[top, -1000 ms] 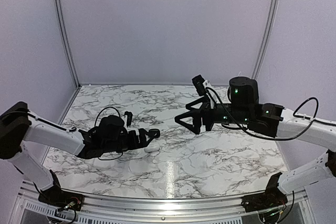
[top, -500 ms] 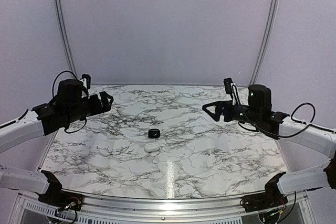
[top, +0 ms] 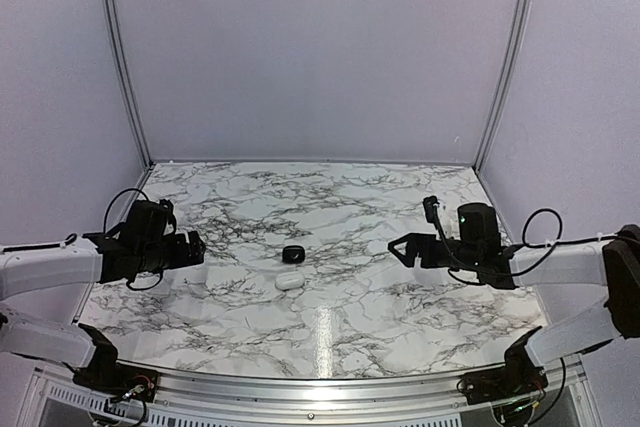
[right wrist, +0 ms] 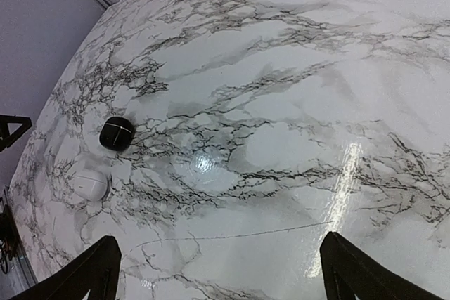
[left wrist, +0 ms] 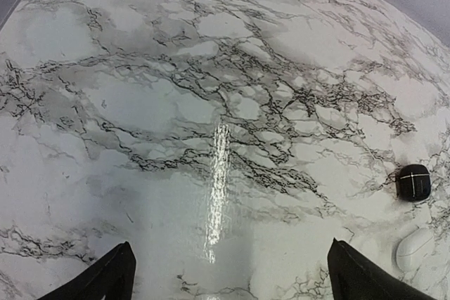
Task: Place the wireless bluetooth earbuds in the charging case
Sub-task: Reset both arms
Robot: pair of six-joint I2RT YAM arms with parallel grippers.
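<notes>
A closed black oval case point(top: 293, 254) lies near the middle of the marble table point(top: 330, 332). A white oval case point(top: 289, 281) lies just in front of it. Both show in the left wrist view, black point(left wrist: 413, 181) and white point(left wrist: 415, 249), and in the right wrist view, black point(right wrist: 117, 133) and white point(right wrist: 89, 183). No earbuds show in any view. My left gripper point(top: 195, 245) is open and empty, well left of the cases. My right gripper point(top: 400, 247) is open and empty, well right of them. Both point toward the middle.
Pale walls with metal corner posts point(top: 120, 57) enclose the table at the back and sides. A metal rail point(top: 320, 387) runs along the near edge. Cables loop off both arms.
Both arms have drawn back from the middle to the sides and the right one has dropped lower over the table. The left gripper has left the cases, which lie still.
</notes>
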